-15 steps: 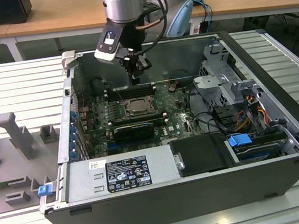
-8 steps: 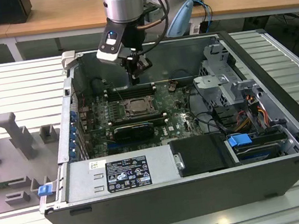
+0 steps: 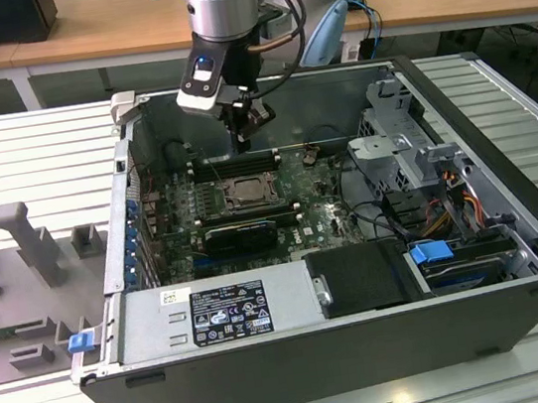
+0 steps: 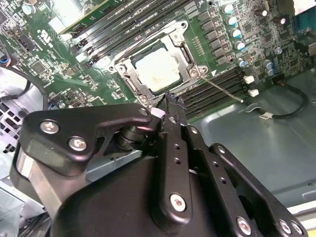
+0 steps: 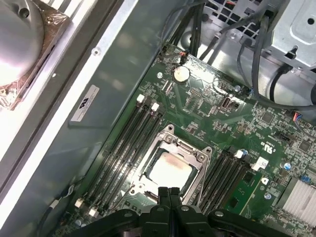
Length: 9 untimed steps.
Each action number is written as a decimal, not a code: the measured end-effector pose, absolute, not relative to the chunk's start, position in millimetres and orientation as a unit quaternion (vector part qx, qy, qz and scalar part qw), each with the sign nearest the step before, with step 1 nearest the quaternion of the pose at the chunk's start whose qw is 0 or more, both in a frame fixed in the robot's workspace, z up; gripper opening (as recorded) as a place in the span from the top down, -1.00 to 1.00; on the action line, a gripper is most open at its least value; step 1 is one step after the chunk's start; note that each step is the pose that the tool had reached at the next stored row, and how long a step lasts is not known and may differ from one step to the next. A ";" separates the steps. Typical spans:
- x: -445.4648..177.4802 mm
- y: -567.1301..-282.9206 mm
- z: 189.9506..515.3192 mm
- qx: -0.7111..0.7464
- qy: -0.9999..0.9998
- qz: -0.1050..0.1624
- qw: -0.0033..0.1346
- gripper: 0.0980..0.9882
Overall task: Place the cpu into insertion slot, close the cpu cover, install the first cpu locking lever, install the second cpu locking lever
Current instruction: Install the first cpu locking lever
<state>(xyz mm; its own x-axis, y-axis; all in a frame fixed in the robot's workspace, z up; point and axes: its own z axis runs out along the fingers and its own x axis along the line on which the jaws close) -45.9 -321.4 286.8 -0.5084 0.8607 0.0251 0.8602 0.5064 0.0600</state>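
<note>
The arm (image 3: 223,17) stands almost upright over the far part of the open computer case (image 3: 323,374). Its gripper (image 3: 242,147) points down and hangs just above the memory slots (image 3: 234,164), on the far side of the insertion slot (image 3: 244,193). In the first wrist view the two fingertips (image 5: 163,193) are pressed together, with nothing between them. The cpu (image 5: 170,170) sits in the insertion slot — its pale top shows through the cut-out of the cpu cover (image 5: 183,147), which lies flat over it. In the second wrist view a thin lever (image 4: 222,89) sticks out from one corner. The case holds the green motherboard (image 3: 325,204), a memory module in the slots just near of the insertion slot, a power supply (image 3: 215,314) along the near wall, and a drive cage (image 3: 390,134) on the exterior view's right.
</note>
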 end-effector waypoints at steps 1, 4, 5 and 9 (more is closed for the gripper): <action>-45.9 -321.4 286.8 0.492 0.870 0.032 0.004 0.98; -45.9 -321.4 286.8 0.480 0.877 0.032 0.003 0.98; -45.9 -321.4 286.8 0.474 0.880 0.032 0.003 0.98; -45.9 -321.4 286.8 0.462 0.886 0.032 0.003 0.98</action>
